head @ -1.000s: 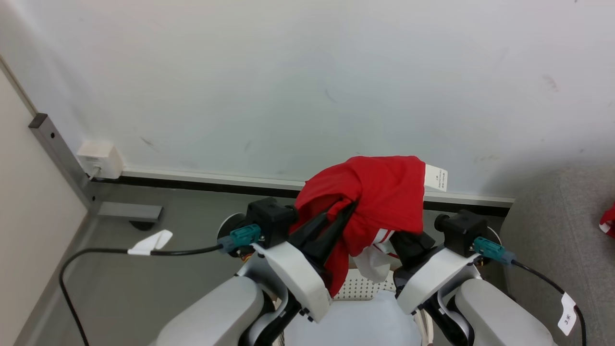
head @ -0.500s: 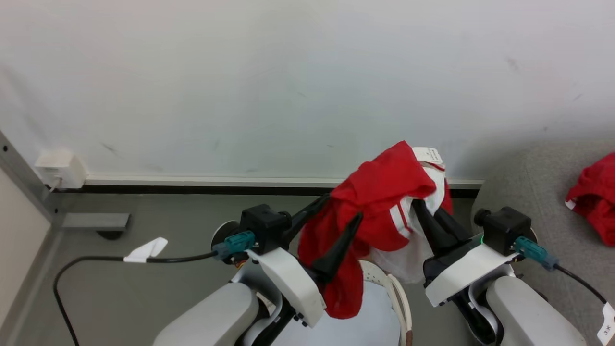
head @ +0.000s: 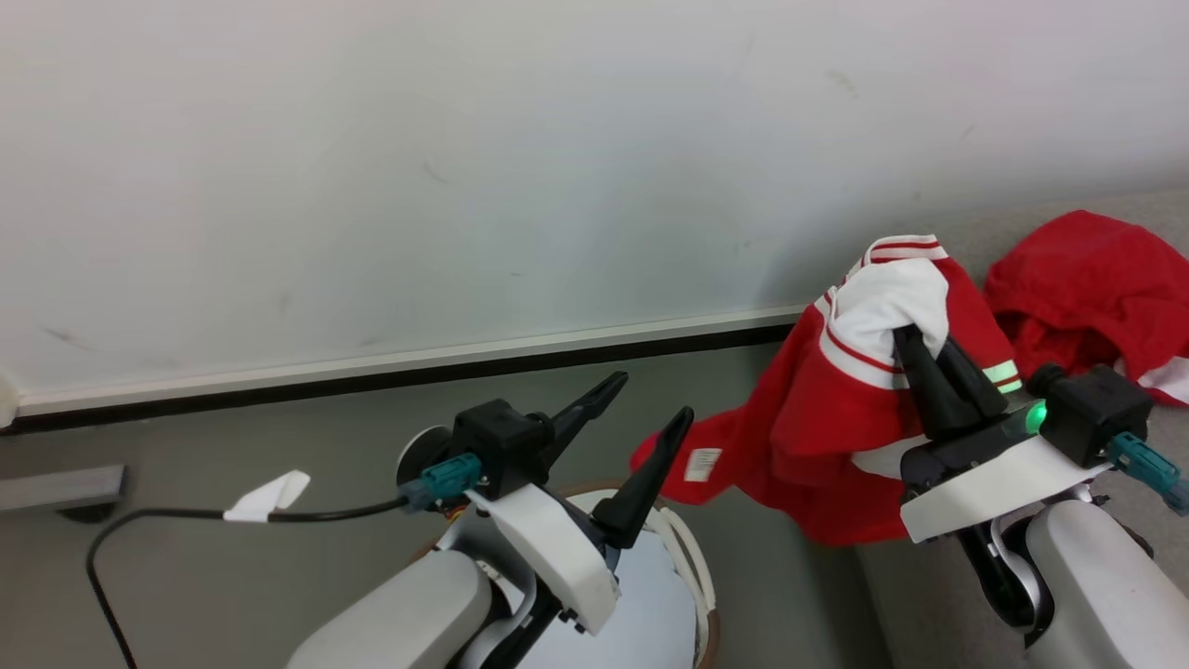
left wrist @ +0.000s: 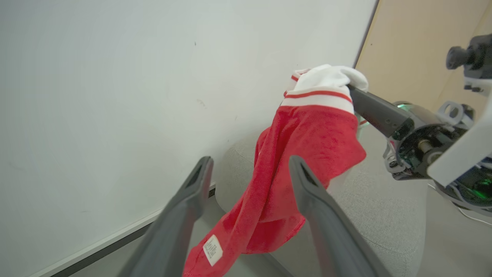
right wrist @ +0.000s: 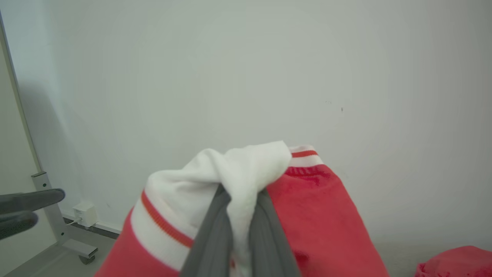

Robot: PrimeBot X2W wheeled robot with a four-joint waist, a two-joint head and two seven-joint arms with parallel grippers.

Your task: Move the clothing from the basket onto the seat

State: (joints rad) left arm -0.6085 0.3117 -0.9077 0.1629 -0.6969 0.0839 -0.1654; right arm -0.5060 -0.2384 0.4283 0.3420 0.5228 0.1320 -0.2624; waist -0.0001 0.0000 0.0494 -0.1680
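Observation:
The clothing, a red jersey with white striped trim, hangs from my right gripper, which is shut on its white trim above the edge of the seat, a light grey sofa. The jersey's tail with a small white tag trails left toward my left gripper. That gripper stands open and empty above the basket, of which a white handle and brown rim show. In the left wrist view the open fingers frame the hanging clothing. The right wrist view has the fingers pinching white cloth.
A second red garment lies on the seat to the right. A white wall with a dark baseboard runs close behind. A black cable crosses the grey floor at left. A wall socket box sits low beside a metal post.
My left gripper has opened and let go of the clothing. The right gripper has carried it rightward over the seat's edge. The head camera has swung right, bringing more of the seat into view.

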